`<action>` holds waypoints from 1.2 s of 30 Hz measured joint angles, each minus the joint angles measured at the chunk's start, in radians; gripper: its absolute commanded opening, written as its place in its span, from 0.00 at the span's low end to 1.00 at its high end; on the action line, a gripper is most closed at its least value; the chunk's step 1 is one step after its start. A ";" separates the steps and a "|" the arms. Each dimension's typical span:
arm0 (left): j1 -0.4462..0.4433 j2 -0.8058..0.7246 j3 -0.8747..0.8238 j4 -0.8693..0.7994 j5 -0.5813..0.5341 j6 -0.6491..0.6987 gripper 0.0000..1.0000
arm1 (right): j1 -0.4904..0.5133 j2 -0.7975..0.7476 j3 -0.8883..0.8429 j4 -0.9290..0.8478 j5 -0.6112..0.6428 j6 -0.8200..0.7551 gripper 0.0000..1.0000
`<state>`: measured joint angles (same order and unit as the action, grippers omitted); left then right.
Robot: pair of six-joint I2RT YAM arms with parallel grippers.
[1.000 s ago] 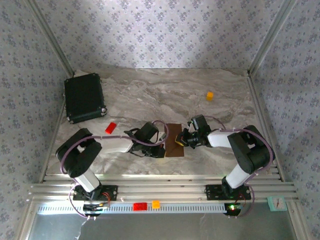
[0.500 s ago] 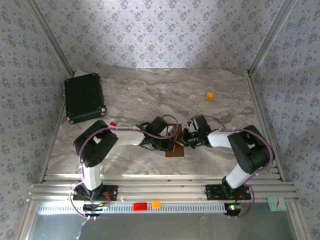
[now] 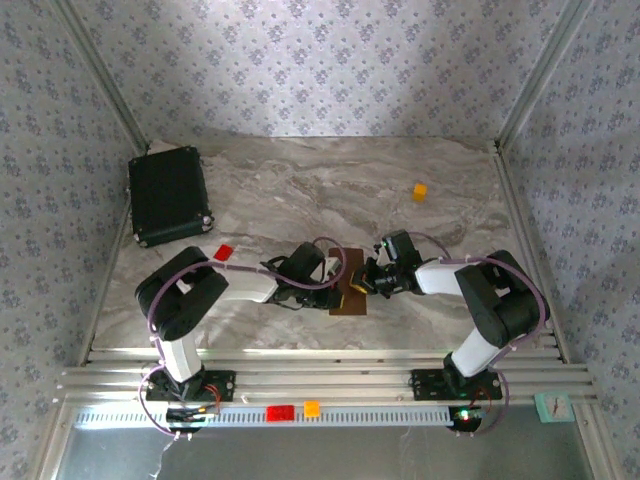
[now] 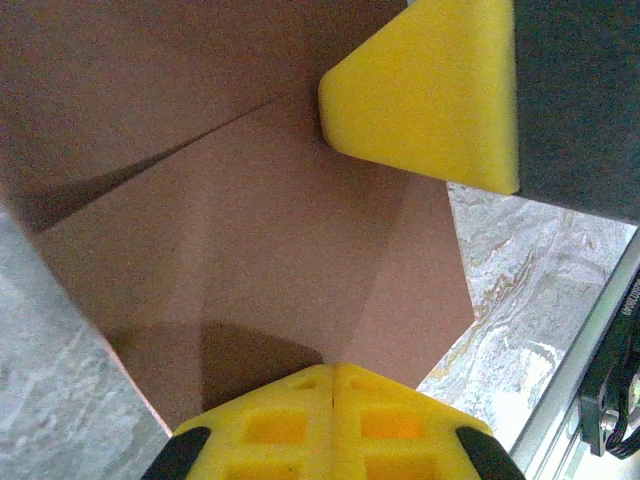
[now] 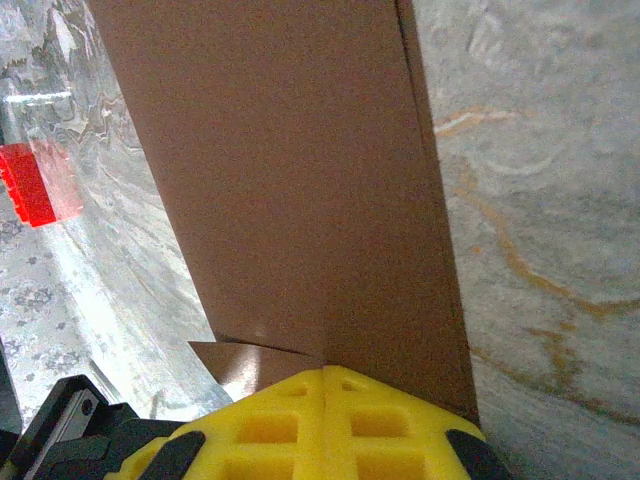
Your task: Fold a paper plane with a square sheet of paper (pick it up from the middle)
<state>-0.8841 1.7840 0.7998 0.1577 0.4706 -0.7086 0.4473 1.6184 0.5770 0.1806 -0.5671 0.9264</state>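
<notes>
Both grippers are meeting over the thin dark brown paper sheet (image 3: pixel 349 287) near the counter's (image 3: pixel 400 165) front middle; their yellow fingers (image 5: pixel 325 425) are pinched on it. Each should be pressing along the crease, keeping edges aligned.

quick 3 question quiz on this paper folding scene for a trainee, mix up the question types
1. True or false: the brown paper lies between the left gripper and the right gripper.
2. Multiple choice: which thing sits nearest the table's far left corner? A) the orange block B) the black case C) the red block
3. Fill the blank: in the left wrist view, a yellow pad of the other arm presses on the paper from the ___ right of the picture.

Key: 1 true; 2 B; 3 upper
</notes>
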 measured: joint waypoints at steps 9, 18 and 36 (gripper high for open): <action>0.000 0.000 0.000 -0.001 0.000 -0.001 0.00 | 0.027 -0.105 0.000 -0.038 0.064 -0.003 0.00; 0.000 0.000 0.000 -0.001 0.000 -0.011 0.00 | 0.093 -0.026 -0.016 0.002 0.051 0.001 0.00; 0.000 0.005 -0.005 0.019 0.004 -0.018 0.00 | -0.165 -0.048 -0.048 0.000 -0.039 -0.060 0.00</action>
<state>-0.8841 1.7885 0.7952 0.1764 0.4747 -0.7269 0.2821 1.5703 0.5285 0.1802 -0.6064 0.8669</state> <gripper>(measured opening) 0.054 0.062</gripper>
